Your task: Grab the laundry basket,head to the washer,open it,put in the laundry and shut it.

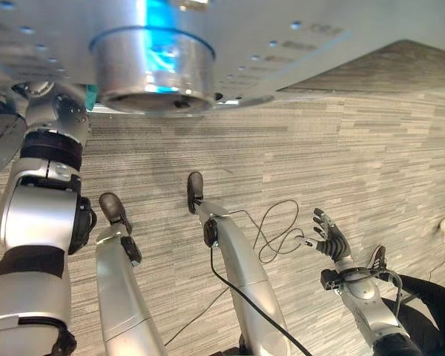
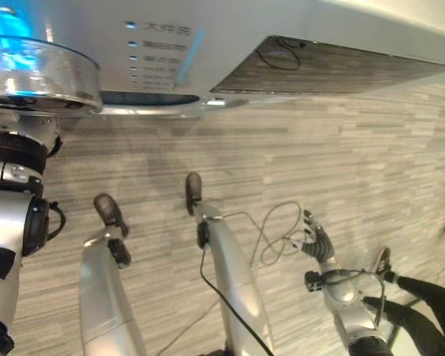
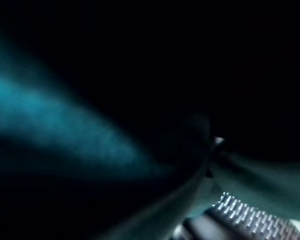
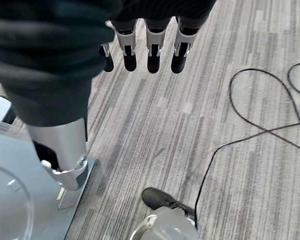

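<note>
While my right hand (image 1: 331,239) hangs open above the striped carpet (image 1: 356,148), my left arm reaches into the washer (image 2: 208,44); its hand's state, perhaps amid teal cloth (image 3: 65,125), I cannot tell.

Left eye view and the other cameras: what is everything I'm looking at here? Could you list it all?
washer: one, silver-white, close in front, along the top of the eye views
knob: one, silver with a blue glow, on the washer's panel
cloth: one, teal, close before the left wrist camera
floor: grey striped carpet, under everything
person: probably one, a dark-clad limb, lower right edge
left hand: dark cover beside the cloth
right hand: open, over the floor
</note>
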Tool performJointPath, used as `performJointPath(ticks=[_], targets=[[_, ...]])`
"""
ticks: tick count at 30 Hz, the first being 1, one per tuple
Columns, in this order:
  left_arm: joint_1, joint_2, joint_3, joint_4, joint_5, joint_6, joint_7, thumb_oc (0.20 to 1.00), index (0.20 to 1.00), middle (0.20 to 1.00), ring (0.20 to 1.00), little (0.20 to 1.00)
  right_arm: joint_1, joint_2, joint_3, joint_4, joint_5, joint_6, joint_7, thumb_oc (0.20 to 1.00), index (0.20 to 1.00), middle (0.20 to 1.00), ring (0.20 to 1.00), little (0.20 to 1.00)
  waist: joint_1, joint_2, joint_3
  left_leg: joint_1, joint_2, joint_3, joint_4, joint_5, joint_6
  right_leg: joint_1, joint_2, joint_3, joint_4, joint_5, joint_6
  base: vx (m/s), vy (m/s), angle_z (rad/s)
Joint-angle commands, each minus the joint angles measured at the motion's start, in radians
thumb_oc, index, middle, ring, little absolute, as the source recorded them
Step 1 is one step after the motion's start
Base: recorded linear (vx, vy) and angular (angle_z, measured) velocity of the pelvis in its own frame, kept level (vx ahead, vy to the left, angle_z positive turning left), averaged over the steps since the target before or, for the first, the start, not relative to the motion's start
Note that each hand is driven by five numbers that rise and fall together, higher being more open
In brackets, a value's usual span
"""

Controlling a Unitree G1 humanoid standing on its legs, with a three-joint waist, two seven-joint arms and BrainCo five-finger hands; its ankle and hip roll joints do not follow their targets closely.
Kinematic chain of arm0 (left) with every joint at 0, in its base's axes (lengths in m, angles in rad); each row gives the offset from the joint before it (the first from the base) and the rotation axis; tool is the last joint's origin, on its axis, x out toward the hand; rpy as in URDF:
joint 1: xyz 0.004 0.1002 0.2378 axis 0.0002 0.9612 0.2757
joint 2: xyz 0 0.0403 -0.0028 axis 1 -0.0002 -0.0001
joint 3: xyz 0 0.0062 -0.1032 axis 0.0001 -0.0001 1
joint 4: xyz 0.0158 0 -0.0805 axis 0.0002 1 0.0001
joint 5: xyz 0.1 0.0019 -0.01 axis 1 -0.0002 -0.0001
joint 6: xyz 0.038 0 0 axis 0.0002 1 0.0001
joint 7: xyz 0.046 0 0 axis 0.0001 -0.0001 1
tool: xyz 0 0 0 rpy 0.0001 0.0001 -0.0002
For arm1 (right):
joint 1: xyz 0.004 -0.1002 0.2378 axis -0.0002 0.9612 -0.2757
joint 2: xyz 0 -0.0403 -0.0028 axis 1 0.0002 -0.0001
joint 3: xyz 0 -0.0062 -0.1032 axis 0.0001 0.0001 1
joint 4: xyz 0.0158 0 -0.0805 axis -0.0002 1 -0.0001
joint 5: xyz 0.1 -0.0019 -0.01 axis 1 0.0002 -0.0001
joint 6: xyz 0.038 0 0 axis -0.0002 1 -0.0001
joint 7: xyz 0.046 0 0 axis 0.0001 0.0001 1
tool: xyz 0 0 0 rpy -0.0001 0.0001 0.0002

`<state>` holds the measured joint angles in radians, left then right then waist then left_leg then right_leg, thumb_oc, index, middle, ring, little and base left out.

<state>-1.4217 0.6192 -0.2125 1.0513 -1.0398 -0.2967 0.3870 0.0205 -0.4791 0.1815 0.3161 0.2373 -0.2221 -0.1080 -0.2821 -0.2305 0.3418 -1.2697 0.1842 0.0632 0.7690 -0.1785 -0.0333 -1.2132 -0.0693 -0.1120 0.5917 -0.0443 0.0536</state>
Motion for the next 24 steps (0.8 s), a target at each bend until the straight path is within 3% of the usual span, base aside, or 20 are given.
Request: performJointPath(ticks=[1, 2, 3, 8, 12, 17, 24], targets=[[-0.023, 0.059, 0.016, -0.023, -0.057, -0.092, -0.003, 0.2, 0.2, 0.2, 0.2, 0.2, 0.06, -0.07, -0.044, -0.029, -0.01, -0.003, -0.036, 1.0, 1.0, 1.0, 1.0, 1.0, -0.002, 0.061, -0.044, 0.003, -0.017, -0.049, 0.129, -0.152, 0.047, 0.04, -0.015, 0.006, 0.043, -0.047, 0.048, 0.01, 0.069, -0.11], [-0.059, 0.058, -0.008, -0.038, -0.085, -0.09, -0.016, 0.492, 0.492, 0.492, 0.492, 0.492, 0.065, -0.078, -0.06, -0.049, 0.003, -0.002, -0.038, 1.0, 1.0, 1.0, 1.0, 1.0, -0.002, 0.071, -0.038, -0.016, -0.021, -0.047, 0.138, -0.155, 0.051, 0.023, -0.012, 0.016, 0.041, -0.041, 0.051, 0.02, 0.066, -0.15], [-0.066, 0.062, -0.022, -0.024, -0.077, -0.076, -0.018, 1.0, 1.0, 1.0, 1.0, 1.0, 0.067, -0.084, -0.065, -0.058, 0.003, -0.002, -0.039, 1.0, 1.0, 1.0, 1.0, 1.0, 0.0, 0.076, -0.036, -0.023, -0.026, -0.045, 0.143, -0.155, 0.053, 0.018, -0.011, 0.018, 0.04, -0.038, 0.053, 0.02, 0.075, -0.15], [-0.08, 0.045, -0.085, 0.042, -0.003, 0.011, -0.062, 1.0, 1.0, 1.0, 1.0, 1.0, 0.073, -0.1, -0.058, -0.101, -0.007, 0.009, -0.031, 1.0, 1.0, 1.0, 1.0, 1.0, 0.011, 0.098, -0.017, -0.03, -0.032, -0.032, 0.139, -0.151, 0.065, 0.007, -0.007, 0.027, 0.036, -0.027, 0.052, 0.0, 0.032, -0.07], [-0.106, -0.015, -0.141, 0.082, 0.009, 0.076, -0.123, 1.0, 1.0, 1.0, 1.0, 1.0, 0.088, -0.119, -0.055, -0.139, -0.009, 0.015, -0.01, 1.0, 1.0, 1.0, 1.0, 1.0, 0.019, 0.111, -0.003, -0.016, -0.042, -0.02, 0.107, -0.132, 0.067, 0.011, -0.004, 0.032, 0.007, -0.013, 0.052, -0.01, 0.007, -0.02], [-0.128, -0.071, -0.202, 0.078, 0.102, 0.095, -0.121, 1.0, 1.0, 1.0, 1.0, 1.0, 0.1, -0.14, -0.057, -0.161, -0.016, 0.017, -0.009, 1.0, 1.0, 1.0, 1.0, 1.0, 0.016, 0.109, 0.011, 0.002, -0.041, -0.016, 0.068, -0.111, 0.066, 0.036, -0.001, 0.028, -0.043, 0.017, 0.058, -0.04, -0.023, 0.0], [-0.03, -0.112, -0.125, 0.085, 0.111, 0.086, -0.126, 1.0, 1.0, 1.0, 1.0, 1.0, 0.11, -0.153, -0.005, -0.18, -0.03, 0.005, -0.002, 1.0, 1.0, 1.0, 1.0, 1.0, 0.004, 0.094, 0.036, 0.094, -0.048, -0.007, -0.049, -0.063, 0.052, 0.106, -0.006, 0.038, -0.141, 0.06, 0.059, -0.03, -0.026, 0.01]])
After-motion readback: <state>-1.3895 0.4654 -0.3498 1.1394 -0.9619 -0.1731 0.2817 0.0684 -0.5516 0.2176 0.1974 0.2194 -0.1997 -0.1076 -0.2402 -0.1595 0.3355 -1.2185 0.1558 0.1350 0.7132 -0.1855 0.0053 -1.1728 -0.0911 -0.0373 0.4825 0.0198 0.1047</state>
